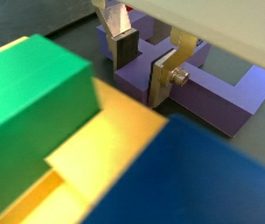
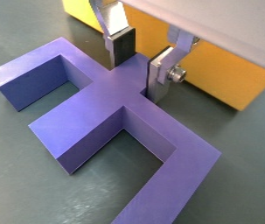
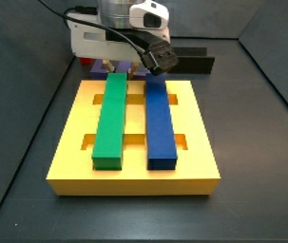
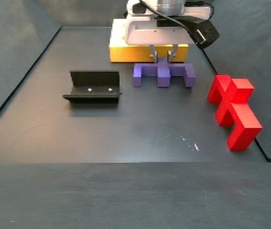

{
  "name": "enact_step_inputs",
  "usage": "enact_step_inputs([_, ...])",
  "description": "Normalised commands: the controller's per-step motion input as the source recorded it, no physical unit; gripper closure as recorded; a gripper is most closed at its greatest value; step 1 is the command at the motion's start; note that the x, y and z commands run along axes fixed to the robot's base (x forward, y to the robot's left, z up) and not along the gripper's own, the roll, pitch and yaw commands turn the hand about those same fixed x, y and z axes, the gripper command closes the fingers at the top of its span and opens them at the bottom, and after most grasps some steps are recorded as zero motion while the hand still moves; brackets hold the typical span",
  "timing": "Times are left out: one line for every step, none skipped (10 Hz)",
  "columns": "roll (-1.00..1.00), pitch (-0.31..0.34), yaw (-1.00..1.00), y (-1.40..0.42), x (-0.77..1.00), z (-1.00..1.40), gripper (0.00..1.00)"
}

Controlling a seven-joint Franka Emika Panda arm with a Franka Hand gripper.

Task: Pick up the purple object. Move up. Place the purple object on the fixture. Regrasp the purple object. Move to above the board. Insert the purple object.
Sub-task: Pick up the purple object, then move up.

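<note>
The purple object (image 2: 100,122) lies flat on the dark floor just beside the board (image 3: 133,176), its three prongs pointing away from the board (image 4: 164,74). My gripper (image 2: 139,68) reaches down over its back bar; in both wrist views the two silver fingers stand against opposite sides of the short stub that juts from that bar (image 1: 144,70) toward the board, shut on it. The block still rests on the floor. The fixture (image 4: 92,87) stands empty a little to one side of the purple object. A green bar (image 3: 110,119) and a blue bar (image 3: 159,123) lie lengthwise in the yellow board.
A red stepped block (image 4: 233,107) lies on the floor on the far side of the purple object from the fixture. The board's yellow edge (image 2: 216,61) runs close behind my fingers. Dark walls enclose the work floor.
</note>
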Motion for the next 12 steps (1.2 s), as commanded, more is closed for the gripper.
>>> enact_step_inputs([0.00,0.000,0.00,0.00,0.00,0.00,1.00])
enact_step_inputs([0.00,0.000,0.00,0.00,0.00,0.00,1.00])
enact_step_inputs([0.00,0.000,0.00,0.00,0.00,0.00,1.00])
enact_step_inputs([0.00,0.000,0.00,0.00,0.00,0.00,1.00])
enact_step_inputs([0.00,0.000,0.00,0.00,0.00,0.00,1.00])
enact_step_inputs([0.00,0.000,0.00,0.00,0.00,0.00,1.00])
enact_step_inputs([0.00,0.000,0.00,0.00,0.00,0.00,1.00])
enact_step_inputs([0.00,0.000,0.00,0.00,0.00,0.00,1.00])
enact_step_inputs([0.00,0.000,0.00,0.00,0.00,0.00,1.00])
enact_step_inputs([0.00,0.000,0.00,0.00,0.00,0.83,1.00])
enact_step_inputs([0.01,-0.005,-0.02,0.03,0.01,0.84,1.00])
enact_step_inputs([-0.02,0.046,-0.02,0.02,-0.05,0.63,1.00])
